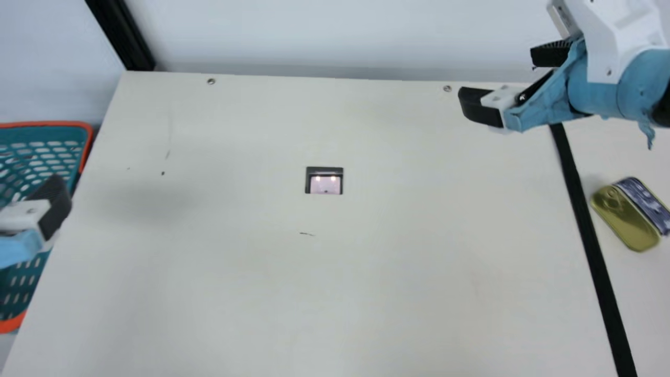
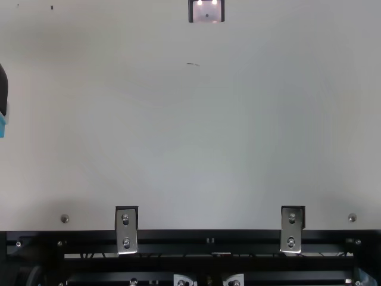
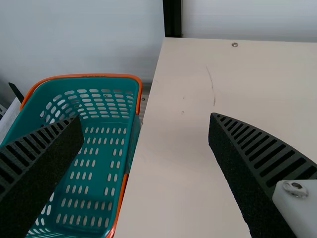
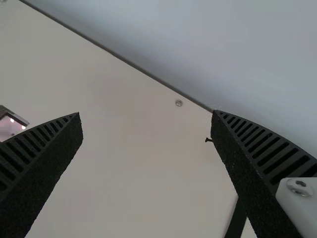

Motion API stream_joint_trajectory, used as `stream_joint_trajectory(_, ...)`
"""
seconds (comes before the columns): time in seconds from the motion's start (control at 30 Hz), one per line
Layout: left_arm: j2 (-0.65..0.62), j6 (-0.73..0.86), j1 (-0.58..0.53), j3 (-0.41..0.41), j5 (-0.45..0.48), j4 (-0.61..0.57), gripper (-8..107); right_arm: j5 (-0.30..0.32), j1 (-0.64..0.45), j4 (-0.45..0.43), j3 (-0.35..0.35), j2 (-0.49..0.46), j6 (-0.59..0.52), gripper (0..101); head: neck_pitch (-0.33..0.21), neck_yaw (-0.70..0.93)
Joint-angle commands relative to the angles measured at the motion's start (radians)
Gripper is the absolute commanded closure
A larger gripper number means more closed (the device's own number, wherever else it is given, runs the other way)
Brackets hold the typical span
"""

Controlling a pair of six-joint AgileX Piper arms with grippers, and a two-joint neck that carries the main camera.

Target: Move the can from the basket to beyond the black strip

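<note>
Left claw agape near basket edge; right claw agape; can beyond black strip.

Shows a pale, plain wall behind a cream table. Has a black post by the table's far left corner, small round screws near the far edge, and reflects two bright spots of light in a dark-framed panel.
</note>
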Motion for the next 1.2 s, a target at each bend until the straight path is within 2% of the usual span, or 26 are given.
stream_joint_trajectory(0.0,0.0,0.0,0.0,0.0,0.0,0.0,9,-0.002,0.018,0.005,0.008,-0.006,0.0,0,0.021,0.025)
stream_joint_trajectory(0.1,0.0,0.0,0.0,0.0,0.0,0.0,9,-0.012,0.04,0.014,0.021,-0.02,0.004,0,0.049,0.039)
stream_joint_trajectory(0.33,0.0,0.0,0.0,0.0,0.0,0.0,9,-0.033,0.082,0.033,0.076,-0.058,0.024,0,0.049,0.039)
stream_joint_trajectory(0.7,0.0,0.0,0.0,0.0,0.0,0.002,9,-0.037,0.083,0.034,0.077,-0.063,0.024,0,0.049,0.039)
stream_joint_trajectory(0.8,0.0,0.0,0.0,0.0,0.0,0.002,9,-0.042,0.093,0.001,0.067,-0.064,0.061,0,0.049,0.039)
stream_joint_trajectory(0.97,0.0,0.0,0.0,0.0,0.0,0.002,9,-0.09,0.102,-0.02,0.094,-0.1,0.086,0,0.049,0.039)
stream_joint_trajectory(1.17,0.0,0.0,0.0,0.0,0.0,0.002,9,-0.181,0.103,0.026,0.212,-0.2,0.036,0,0.049,0.039)
